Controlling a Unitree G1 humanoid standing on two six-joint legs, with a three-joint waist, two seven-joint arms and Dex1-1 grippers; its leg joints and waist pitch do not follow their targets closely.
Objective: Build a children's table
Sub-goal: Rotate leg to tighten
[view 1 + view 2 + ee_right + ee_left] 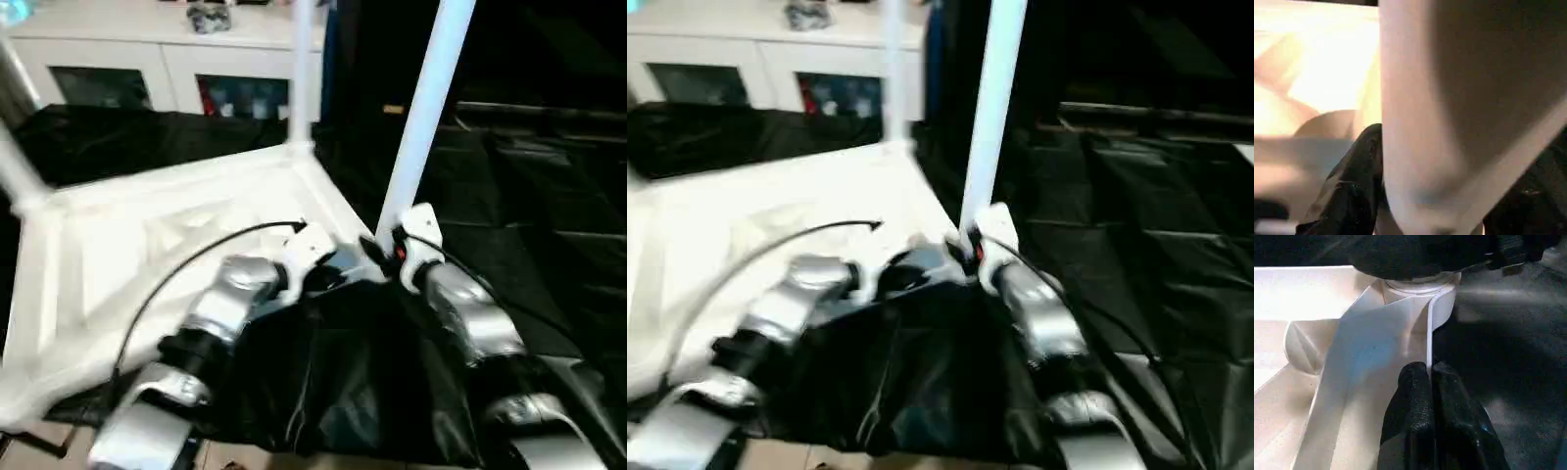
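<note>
The white tabletop (pixel 147 264) lies upside down, ribbed side up, on the black-covered work table. Legs stand upright in its corners: one at the far corner (pixel 302 69), one at the left (pixel 15 166), and a near right leg (pixel 426 117) beside my hands. My left gripper (pixel 1430 369) is shut on the tabletop's thin rim (pixel 1428 333), just short of the corner socket (pixel 1420 286). At the foot of the near right leg (pixel 1449 98) my right gripper (pixel 387 245) has its black fingers (pixel 1352 186) against both sides of the tube.
A white cabinet (pixel 167 59) with glass doors stands behind the work table. The black cover (pixel 529 196) stretches away to the right of the tabletop. Loose black cloth (pixel 333 382) bunches between my forearms at the near edge.
</note>
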